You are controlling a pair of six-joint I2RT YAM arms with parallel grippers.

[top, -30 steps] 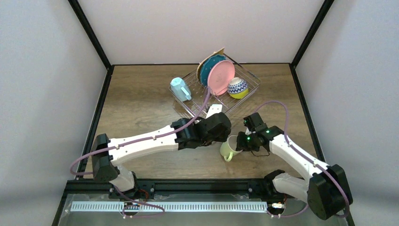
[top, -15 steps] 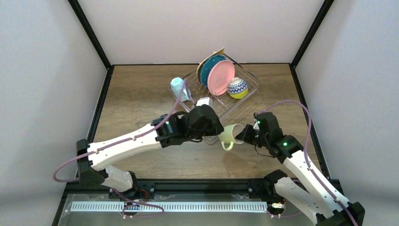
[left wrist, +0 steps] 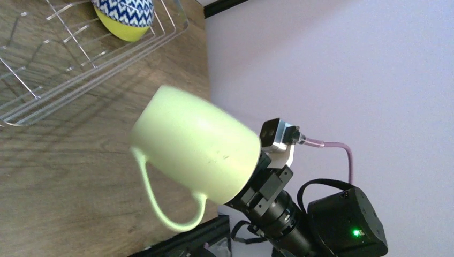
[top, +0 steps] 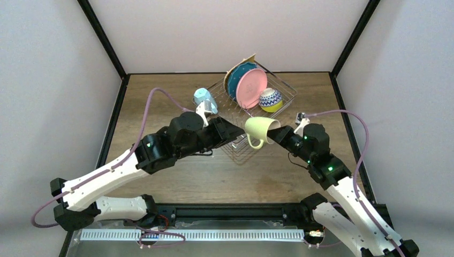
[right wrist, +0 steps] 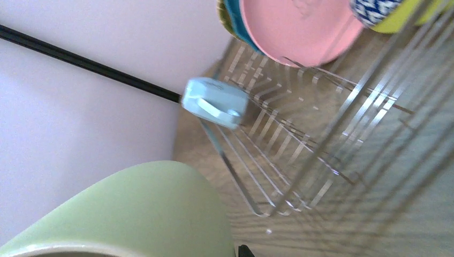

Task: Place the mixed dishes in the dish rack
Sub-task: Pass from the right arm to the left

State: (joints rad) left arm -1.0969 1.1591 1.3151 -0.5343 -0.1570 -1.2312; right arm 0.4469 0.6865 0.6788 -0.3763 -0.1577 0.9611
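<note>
Pale yellow-green mug [top: 260, 130] is hanging tilted at the dish rack's [top: 284, 88] near corner, right gripper [top: 278, 136] clamping it; left gripper [top: 237, 133] is gaping empty alongside.

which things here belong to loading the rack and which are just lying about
Job: pale yellow-green mug, light-blue mug, pink plate, teal plate, tan plate, patterned bowl, dish rack.
Not the job: wooden table, purple cables.
</note>
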